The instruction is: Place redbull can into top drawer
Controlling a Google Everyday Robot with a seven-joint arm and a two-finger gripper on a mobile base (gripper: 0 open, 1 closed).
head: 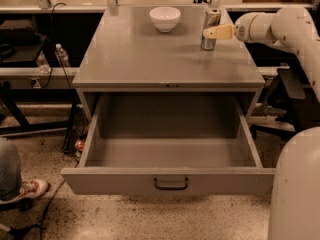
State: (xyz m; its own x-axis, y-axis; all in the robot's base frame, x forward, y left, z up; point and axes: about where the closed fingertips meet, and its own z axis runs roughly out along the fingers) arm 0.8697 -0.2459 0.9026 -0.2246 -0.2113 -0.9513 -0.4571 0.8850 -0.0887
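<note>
The redbull can (210,19), slim and silver, stands upright at the back right of the grey cabinet top (150,59). My gripper (210,32) comes in from the right on the white arm (280,26). Its pale yellow tip lies across the can's middle, at the can. The top drawer (170,180) is pulled fully open below the cabinet top. Its inside is empty, and the dark bar handle (171,184) is centred on its front panel.
A white bowl (165,18) sits at the back middle of the cabinet top, left of the can. A small red can (79,145) lies on the floor left of the drawer. A person's shoe (31,188) is at lower left. My white body (295,189) fills the lower right.
</note>
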